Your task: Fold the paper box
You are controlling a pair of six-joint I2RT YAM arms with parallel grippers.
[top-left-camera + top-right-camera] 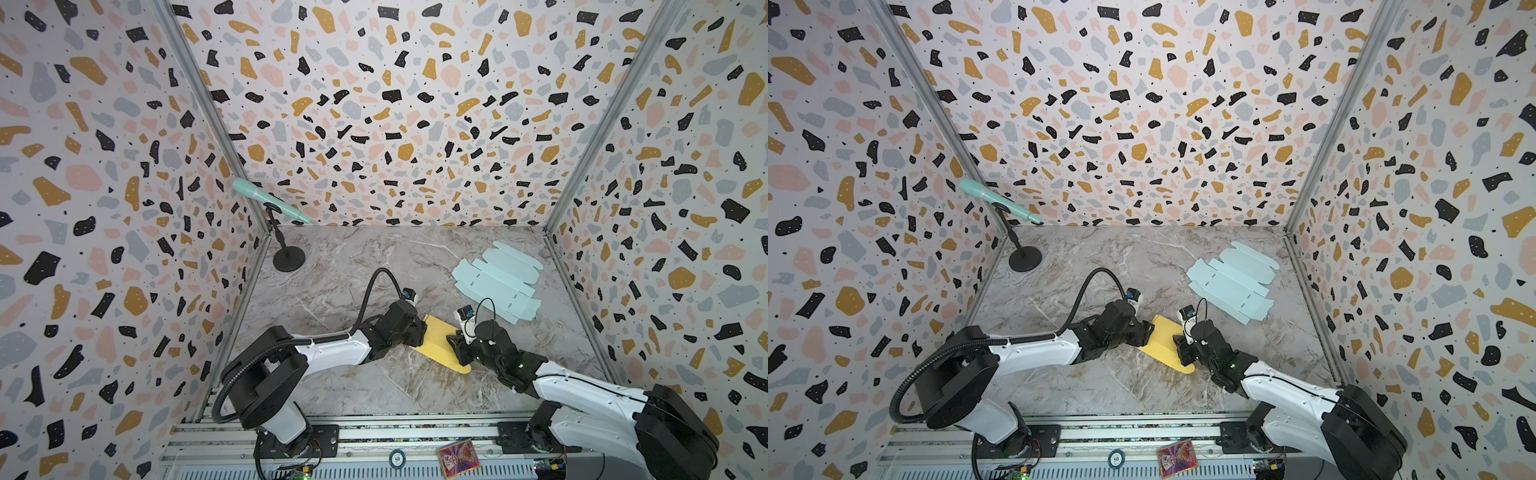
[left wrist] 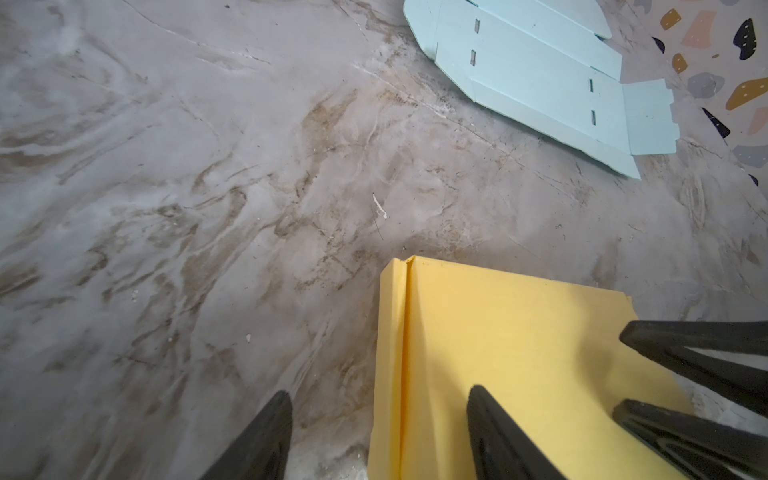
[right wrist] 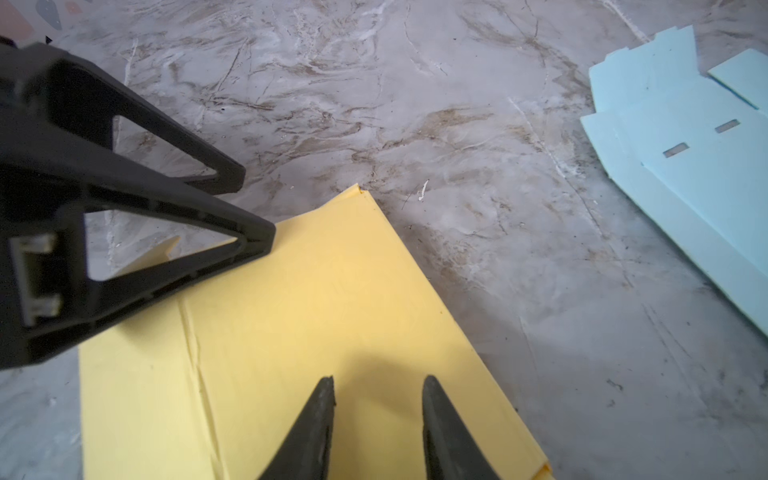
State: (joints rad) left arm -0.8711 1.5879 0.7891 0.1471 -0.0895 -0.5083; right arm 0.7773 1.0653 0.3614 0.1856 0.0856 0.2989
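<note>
Yellow card is what we are handling: the yellow paper box (image 1: 440, 347), a creased sheet not yet standing as a box, is lying on the grey marble-patterned bench (image 1: 353, 270) between our two arms, well apart from the pale blue flat cardboard blanks (image 1: 498, 282) further back. Our left hand (image 2: 380, 395) is gaping wide, its fingers straddling the narrow side flap (image 2: 390, 332) that is lifting along a crease. Our right hand (image 3: 379, 380) is sitting over the main panel with jaws partly apart, clamping nothing; whether it is touching the card we cannot tell. We are judging this to be the flap-raising step, so we are wanting the right hand pressing the panel flat just beside the crease while the left is pinching the flap low and turning it upright slowly, lest the thin card be buckling or sliding.
</note>
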